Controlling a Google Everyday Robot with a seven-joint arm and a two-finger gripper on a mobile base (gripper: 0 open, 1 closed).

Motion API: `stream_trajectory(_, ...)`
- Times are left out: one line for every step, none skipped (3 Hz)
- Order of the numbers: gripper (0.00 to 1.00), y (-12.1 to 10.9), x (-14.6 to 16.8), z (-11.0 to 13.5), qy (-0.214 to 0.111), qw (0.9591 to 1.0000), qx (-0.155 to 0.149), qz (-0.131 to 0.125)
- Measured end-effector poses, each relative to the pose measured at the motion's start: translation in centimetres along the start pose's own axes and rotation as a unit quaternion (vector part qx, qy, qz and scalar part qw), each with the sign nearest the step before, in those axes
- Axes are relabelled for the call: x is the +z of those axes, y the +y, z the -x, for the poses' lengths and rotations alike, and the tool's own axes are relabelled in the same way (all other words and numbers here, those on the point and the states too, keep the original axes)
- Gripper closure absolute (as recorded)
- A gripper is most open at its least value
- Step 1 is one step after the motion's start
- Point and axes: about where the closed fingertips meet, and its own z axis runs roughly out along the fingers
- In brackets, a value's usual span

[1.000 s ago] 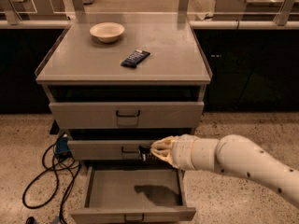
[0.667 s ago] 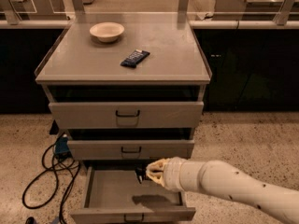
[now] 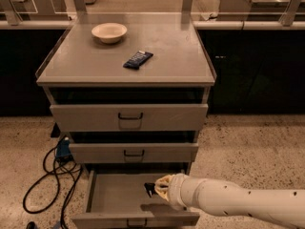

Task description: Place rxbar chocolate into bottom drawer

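Grey-beige metal cabinet with three drawers. Bottom drawer pulled out at the cabinet's foot, the two above pushed in. Gripper on a pale arm, reaching in from the cabinet's right, low over the open tray near its middle. Fingers clamped on the chocolate bar, dark wrapper poking out at the tips, shadow on the tray floor beneath. On the cabinet's top: pale bowl toward the back left, dark blue bar near the centre. Black cables on the floor left of the cabinet.
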Motion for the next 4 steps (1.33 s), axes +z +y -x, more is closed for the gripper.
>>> stream_trajectory(1.0, 0.1, 0.7, 0.9, -0.034, 0.9992, -0.02, 0.004)
stream_trajectory(1.0, -1.4, 0.9, 2.5, -0.1, 0.9927, -0.068, -0.007)
stream_trajectory(1.0, -6.2, -1.8, 3.2, -0.178, 0.9808, -0.06, -0.051)
stream_trajectory(1.0, -7.8, -2.6, 1.6, -0.202, 0.9754, -0.059, -0.066)
